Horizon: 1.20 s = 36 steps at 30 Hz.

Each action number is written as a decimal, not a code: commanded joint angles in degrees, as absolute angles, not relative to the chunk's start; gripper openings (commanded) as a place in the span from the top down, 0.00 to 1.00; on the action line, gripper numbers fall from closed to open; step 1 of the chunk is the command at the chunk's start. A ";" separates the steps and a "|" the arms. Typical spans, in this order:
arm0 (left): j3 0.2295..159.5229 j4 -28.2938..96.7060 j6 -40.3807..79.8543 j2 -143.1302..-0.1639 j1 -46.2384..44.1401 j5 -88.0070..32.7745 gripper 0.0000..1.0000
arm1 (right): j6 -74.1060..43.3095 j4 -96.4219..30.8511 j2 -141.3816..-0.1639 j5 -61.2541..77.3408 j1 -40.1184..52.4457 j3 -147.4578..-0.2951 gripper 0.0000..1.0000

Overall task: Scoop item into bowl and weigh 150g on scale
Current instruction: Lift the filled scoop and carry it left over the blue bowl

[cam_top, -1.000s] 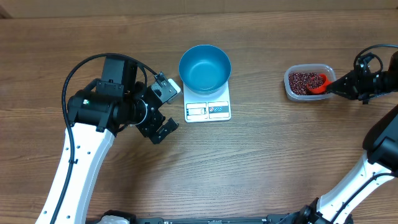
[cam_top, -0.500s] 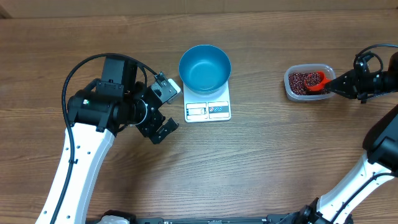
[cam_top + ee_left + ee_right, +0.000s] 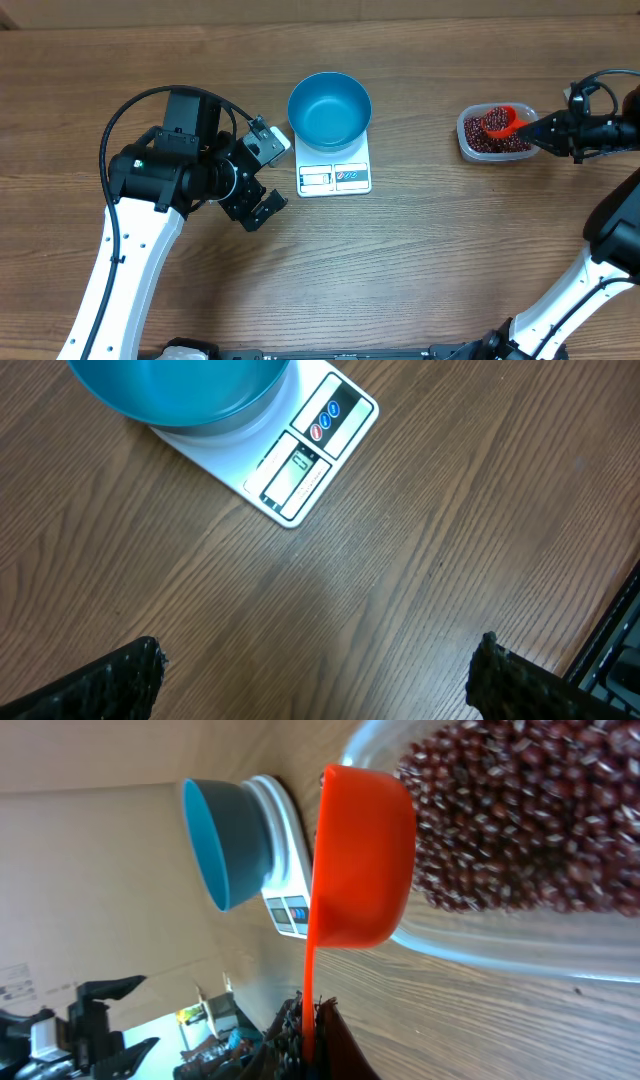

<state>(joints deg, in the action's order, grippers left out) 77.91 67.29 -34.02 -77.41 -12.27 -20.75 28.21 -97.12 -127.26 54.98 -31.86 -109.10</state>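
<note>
scoop (image 3: 503,121): orange, cup over the tub at the right edge of the overhead frame, seemingly loaded with beans
right gripper (image 3: 552,129): clenched on the scoop's thin handle, reaching in from the far right
beans (image 3: 482,136): loose heap in the tub, just under and beside the cup
tub (image 3: 464,143): clear plastic, on the table, well apart from the bowl
bowl (image 3: 329,108): blue, upper centre, sitting on the scale, apparently empty
scale (image 3: 335,178): white, display edge toward the bottom of the frame, reading too small to tell
left gripper (image 3: 272,176): spread wide, grasping nothing, just left of the scale
step: probably the first scoop, load raised from the heap
next: level carry leftward across the table (image 3: 430,240) to the bowl, then a tip over its middle; spill likely if the cup tilts on the way
</note>
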 commanded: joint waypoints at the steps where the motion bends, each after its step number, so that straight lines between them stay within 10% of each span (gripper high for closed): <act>1: 77.73 67.11 -33.01 -76.49 -11.92 -20.78 0.00 | 30.72 -97.12 -128.07 60.05 -32.01 -108.64 0.96; 36: 77.73 67.11 -33.01 -76.49 -11.92 -20.78 0.00 | 30.74 -97.12 -128.05 78.17 -12.36 -108.64 0.96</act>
<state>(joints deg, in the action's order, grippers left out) 77.91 67.29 -34.02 -77.41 -12.27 -20.75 30.04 -97.12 -127.26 74.76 -14.90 -109.10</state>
